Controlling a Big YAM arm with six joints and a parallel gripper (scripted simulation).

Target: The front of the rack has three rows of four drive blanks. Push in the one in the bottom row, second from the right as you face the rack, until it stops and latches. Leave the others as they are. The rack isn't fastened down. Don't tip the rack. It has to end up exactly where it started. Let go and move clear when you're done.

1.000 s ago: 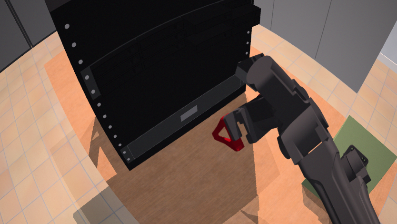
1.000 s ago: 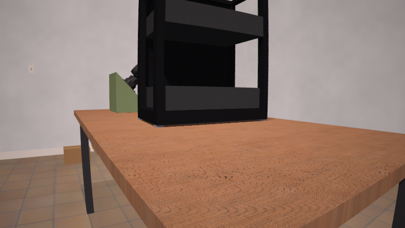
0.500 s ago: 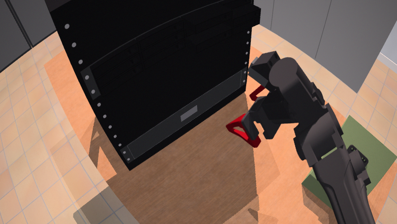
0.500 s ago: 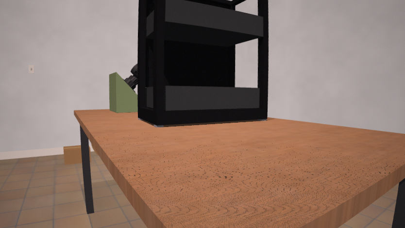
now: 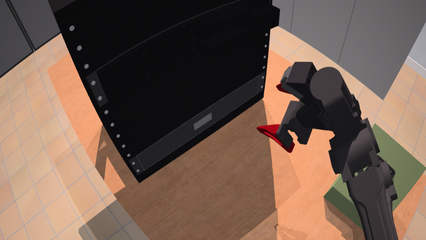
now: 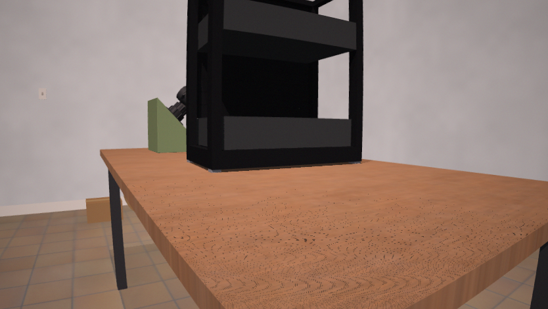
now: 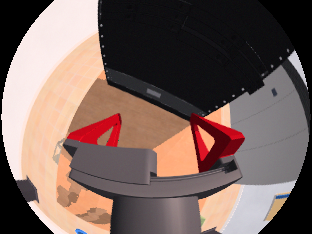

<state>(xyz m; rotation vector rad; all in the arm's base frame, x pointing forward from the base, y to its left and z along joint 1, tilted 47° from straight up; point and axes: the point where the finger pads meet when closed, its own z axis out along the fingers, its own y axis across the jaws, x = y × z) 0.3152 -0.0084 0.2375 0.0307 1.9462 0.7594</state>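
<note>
We see the rack (image 5: 77, 47), a black open-frame unit standing upright and flat on the bench (image 6: 306, 230). Its front carries side rails with pale mounting holes, a grey panel (image 5: 202, 122) low down, and three rows of drive blanks (image 5: 166, 47) above. The blanks are dark, and we cannot tell whether any sits deeper than its neighbours.
</note>
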